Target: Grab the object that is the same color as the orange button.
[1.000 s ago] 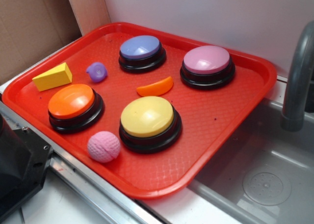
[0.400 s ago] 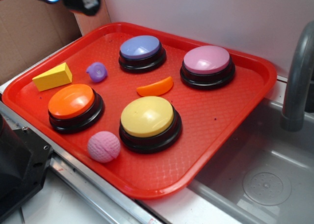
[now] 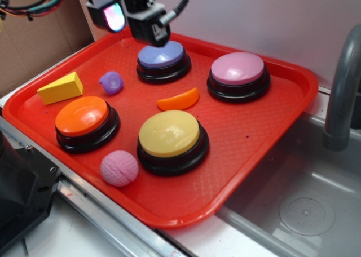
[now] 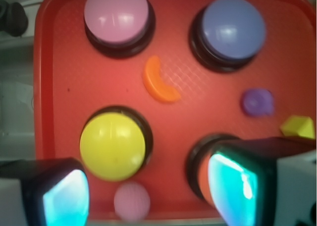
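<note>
Claw (image 3: 148, 31) high over middle of tray. Fingers (image 4: 237, 184) spread wide, empty. Crescent (image 3: 178, 100) lies flat on tray below claw, between 4 buttons, touching none. Orange button (image 3: 83, 116) further off, near-left of claw.

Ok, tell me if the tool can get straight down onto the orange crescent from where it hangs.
Probably yes: the tool hangs open above the tray, and the orange crescent lies alone on bare tray among the buttons.

Even bright light; button domes glare; wrist view blurred.
</note>
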`<act>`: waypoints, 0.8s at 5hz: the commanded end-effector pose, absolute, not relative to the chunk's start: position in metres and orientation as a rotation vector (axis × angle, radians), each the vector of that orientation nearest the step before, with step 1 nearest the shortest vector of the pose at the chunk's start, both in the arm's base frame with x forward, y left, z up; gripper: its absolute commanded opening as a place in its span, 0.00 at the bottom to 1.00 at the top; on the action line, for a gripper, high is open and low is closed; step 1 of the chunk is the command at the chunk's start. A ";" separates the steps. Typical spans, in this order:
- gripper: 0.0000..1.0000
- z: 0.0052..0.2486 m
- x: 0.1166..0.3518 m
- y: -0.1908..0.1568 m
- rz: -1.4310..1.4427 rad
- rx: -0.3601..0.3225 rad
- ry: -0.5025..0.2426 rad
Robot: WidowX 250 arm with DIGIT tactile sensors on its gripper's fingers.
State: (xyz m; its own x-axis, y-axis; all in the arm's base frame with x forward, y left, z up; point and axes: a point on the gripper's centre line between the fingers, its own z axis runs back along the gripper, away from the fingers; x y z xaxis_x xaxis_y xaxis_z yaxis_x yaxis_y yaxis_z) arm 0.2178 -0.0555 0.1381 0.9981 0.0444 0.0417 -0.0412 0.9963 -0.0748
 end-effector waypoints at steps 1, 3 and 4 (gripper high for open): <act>1.00 0.108 0.246 -0.054 0.041 -0.094 -0.122; 1.00 0.078 0.262 -0.054 0.032 -0.088 -0.099; 1.00 0.066 0.264 -0.056 0.030 -0.076 -0.101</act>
